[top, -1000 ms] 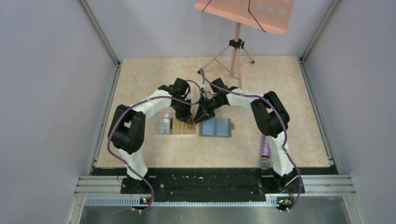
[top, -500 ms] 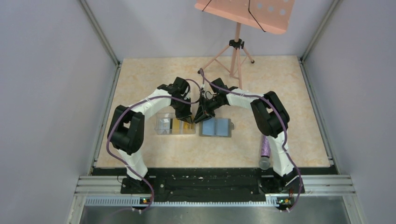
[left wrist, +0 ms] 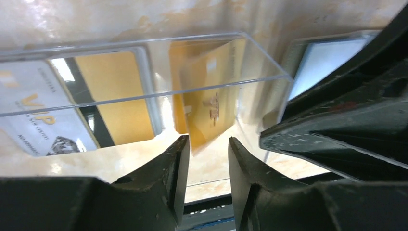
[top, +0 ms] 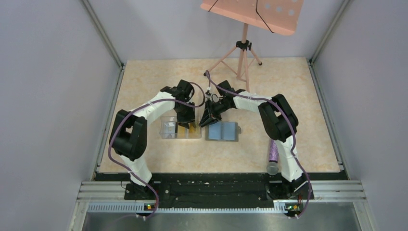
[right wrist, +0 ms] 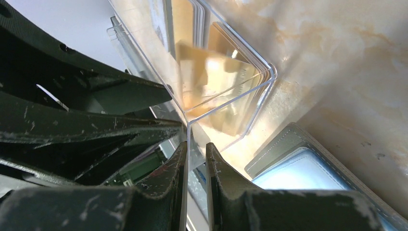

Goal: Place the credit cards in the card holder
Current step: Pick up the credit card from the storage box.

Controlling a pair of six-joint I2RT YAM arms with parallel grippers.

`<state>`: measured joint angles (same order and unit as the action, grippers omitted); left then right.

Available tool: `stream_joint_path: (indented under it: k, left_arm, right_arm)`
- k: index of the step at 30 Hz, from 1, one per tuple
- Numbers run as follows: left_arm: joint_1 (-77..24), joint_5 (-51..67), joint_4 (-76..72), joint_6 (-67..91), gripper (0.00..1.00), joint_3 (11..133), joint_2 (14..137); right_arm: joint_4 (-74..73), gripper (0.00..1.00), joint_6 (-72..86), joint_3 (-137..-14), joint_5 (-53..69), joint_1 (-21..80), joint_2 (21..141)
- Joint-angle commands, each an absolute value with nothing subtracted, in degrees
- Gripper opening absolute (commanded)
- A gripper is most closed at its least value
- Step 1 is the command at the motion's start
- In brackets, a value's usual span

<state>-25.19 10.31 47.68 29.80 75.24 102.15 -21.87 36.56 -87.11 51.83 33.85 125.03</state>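
Left wrist: credit cards [left wrist: 209,103] inside clear box [left wrist: 256,57]

The box [left wrist: 262,60] is clear glossy plastic, the credit cards [left wrist: 208,108] shiny.

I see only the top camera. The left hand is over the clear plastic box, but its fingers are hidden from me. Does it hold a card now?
Observer: No. The left wrist view shows the left hand open, fingers parted. A gold plastic card stands tilted in the clear plastic box, just beyond the fingertips.
Operator: And the right hand?
Observer: The right hand is closed on the box's thin wall, near a corner.
Operator: Are other cards in the box?
Observer: Yes, a white card printed "VIP" lies flat at the far end.
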Motion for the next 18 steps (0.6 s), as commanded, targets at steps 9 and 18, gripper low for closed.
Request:
stream_joint_path:
  k: [9, 18]
  left_arm:
    - [-24.9, 2.8, 51.6, 26.7, 0.42, 77.9, 103.5]
    - [-24.9, 4.4, 49.1, 26.7, 0.42, 77.6, 109.0]
  right_arm:
    - [-20.0, 0.11, 34.8, -87.8, 51.6, 33.7, 124.2]
    - [-20.0, 0.11, 34.7, -87.6, 51.7, 33.6, 124.1]
